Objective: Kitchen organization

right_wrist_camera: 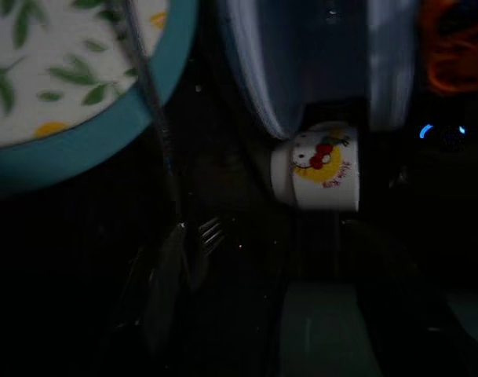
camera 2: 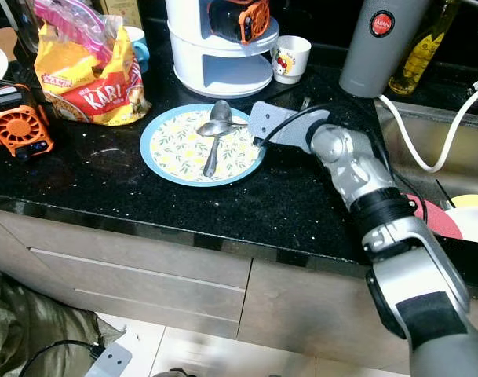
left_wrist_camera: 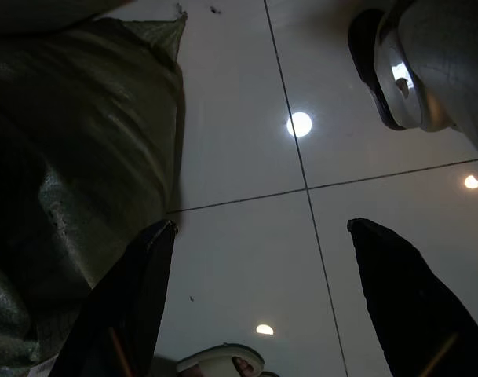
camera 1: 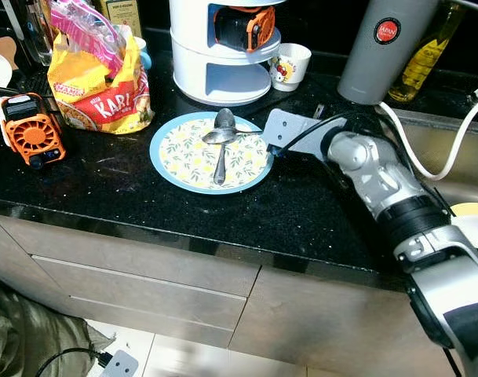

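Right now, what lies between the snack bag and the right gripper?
In the left eye view, the floral plate with two spoons sits between the snack bag and the right gripper.

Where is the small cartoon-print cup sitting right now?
The cartoon-print cup stands upright near the back of the black counter, just right of the white tiered stand and left of the grey flask, behind the floral plate.

Blue-rimmed plate (camera 1: 173, 161) with green leaves and yellow fruit — black speckled counter (camera 1: 301, 212), orange fan (camera 1: 31, 129), yellow-red bag (camera 1: 97, 94).
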`<state>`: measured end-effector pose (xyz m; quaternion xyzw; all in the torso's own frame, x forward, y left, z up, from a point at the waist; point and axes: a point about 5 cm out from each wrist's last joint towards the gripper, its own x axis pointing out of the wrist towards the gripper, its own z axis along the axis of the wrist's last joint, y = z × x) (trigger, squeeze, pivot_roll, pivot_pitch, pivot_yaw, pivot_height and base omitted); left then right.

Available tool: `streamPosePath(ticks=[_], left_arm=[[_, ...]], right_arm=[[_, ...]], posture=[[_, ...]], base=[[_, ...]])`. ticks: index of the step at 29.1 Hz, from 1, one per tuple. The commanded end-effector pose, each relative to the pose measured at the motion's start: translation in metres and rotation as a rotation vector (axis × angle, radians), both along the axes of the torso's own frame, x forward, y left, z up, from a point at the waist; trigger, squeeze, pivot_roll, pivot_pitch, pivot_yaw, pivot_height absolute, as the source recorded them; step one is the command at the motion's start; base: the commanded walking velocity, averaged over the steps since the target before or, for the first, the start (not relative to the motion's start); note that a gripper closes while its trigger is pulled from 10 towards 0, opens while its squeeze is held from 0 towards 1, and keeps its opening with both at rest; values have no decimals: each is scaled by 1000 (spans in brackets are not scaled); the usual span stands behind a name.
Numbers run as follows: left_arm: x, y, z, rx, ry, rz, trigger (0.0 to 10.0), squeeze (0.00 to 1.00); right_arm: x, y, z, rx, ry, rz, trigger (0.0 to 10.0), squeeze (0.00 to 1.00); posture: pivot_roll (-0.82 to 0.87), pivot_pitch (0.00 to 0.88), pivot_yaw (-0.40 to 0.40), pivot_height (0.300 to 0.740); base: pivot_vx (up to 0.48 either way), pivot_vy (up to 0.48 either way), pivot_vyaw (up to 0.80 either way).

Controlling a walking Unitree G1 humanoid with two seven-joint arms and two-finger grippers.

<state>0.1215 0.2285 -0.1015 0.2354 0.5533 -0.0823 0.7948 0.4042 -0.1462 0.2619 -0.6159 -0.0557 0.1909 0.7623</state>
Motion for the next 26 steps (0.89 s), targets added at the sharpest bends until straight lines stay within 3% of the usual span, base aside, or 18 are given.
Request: streamPosePath(ticks=[1,2,12,16,22,23,25,26], left_arm=[[-6,-3,-3,-9,23,1,10000,0],[-6,-3,-3,-9,23,1,10000,0],[-7,-4,-3,-11,22,1,10000,0],[-8,-5,-4,-12,24,-2,10000,0],[-9,-6,-4,-13,27,1,10000,0],[-9,-6,-4,-14,27,1,10000,0],[-10,-6,-4,-14,27,1,10000,0],[-10,-6,-4,-14,27,2,10000,0]], right_arm=[[1,-3,-2,-50,27,-6,10000,157],[2,-3,-3,-59,34,-6,10000,0],[4,9,-7,-109,66,28,10000,0],[9,29,-10,-134,25,13,10000,0],[9,41,-19,-161,32,19,10000,0],[9,43,-21,-167,39,24,627,0],[9,44,-22,-166,40,24,627,0],[9,44,-21,-161,39,23,0,0]], posture=[[50,94,-52,740],[50,94,-53,740],[50,97,-57,740],[51,106,-62,740],[54,111,-63,740],[54,112,-64,740],[54,112,-64,740],[54,112,-64,740]], base=[[0,0,0],[0,0,0],[0,0,0],[0,0,0],[0,0,0],[0,0,0],[0,0,0],[0,0,0]])
